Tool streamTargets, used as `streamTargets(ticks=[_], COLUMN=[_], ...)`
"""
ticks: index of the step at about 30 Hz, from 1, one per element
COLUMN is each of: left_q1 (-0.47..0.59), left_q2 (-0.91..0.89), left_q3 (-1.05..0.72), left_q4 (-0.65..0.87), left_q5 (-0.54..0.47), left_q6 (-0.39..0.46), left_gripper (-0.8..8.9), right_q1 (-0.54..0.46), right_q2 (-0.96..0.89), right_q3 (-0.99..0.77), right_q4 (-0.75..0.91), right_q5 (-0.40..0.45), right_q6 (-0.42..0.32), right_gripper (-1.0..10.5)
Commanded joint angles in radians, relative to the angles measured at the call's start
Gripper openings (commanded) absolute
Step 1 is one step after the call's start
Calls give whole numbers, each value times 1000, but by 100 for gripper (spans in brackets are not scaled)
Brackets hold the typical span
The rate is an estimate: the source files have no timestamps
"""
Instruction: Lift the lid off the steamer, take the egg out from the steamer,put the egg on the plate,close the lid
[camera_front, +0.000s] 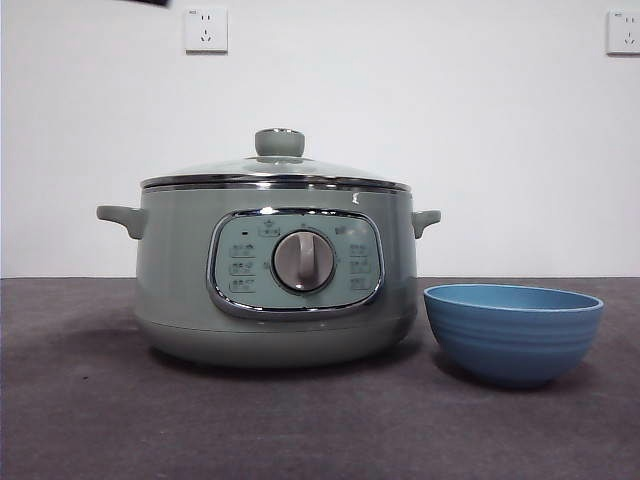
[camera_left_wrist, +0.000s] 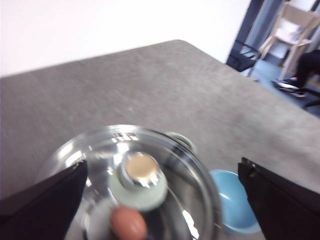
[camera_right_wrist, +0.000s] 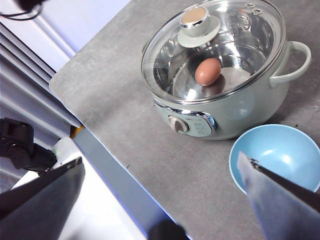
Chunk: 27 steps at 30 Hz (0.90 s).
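Note:
The pale green steamer (camera_front: 180, 270) stands on the grey table with its glass lid (camera_front: 275, 168) resting on it. Through the glass, a brown egg (camera_right_wrist: 207, 71) lies inside the pot. The plate, a blue bowl (camera_front: 512, 332), sits empty just right of the steamer. My left gripper (camera_left_wrist: 162, 167) moves open towards the lid (camera_left_wrist: 100, 150) from up on the left, its jaws wide apart but not yet around the green knob, with the egg (camera_left_wrist: 128, 224) under the glass. My right gripper (camera_right_wrist: 160, 160) hangs open and empty, high over the table's near edge, apart from the steamer (camera_right_wrist: 250, 112) and plate (camera_right_wrist: 280, 155).
Two wall sockets (camera_front: 205, 30) (camera_front: 622, 32) are on the white wall behind. A black arm tip (camera_front: 150, 2) shows at the top left corner of the front view. A chair (camera_left_wrist: 295, 25) stands beyond the table's far corner.

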Motion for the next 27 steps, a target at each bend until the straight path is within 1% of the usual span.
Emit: streamTargets(ticks=[1,7,14,23,25,26,27], left_q1=[-39,-96,-119,-127,-132,-132,-132], left_q2=[68,201,321,407,408,408,408], left_q3=[-1,-1,-1,-1,-1,-1,-1], left_q4=[85,180,229,225,224,224,222], left_q5=[-67,-146,-164,-181,-201,-209,-217], left_q6=[60,121,122,121,121,121,120], left_gripper=[508,508,507,498,497,481,422], right_q1=[3,3,3,3,3,3,3], right_q2=[3,7,12,12,12,12,12], right_q3=[3,3,3,3,3,3,3], right_q4=[5,5,5,6,6,6,6], right_q5=[-1,0,0,0,0,0,0], right_q6=[-3,-3,-3,-4,-4,-4,-4], right_gripper=[628,628,628,627,627,627,627])
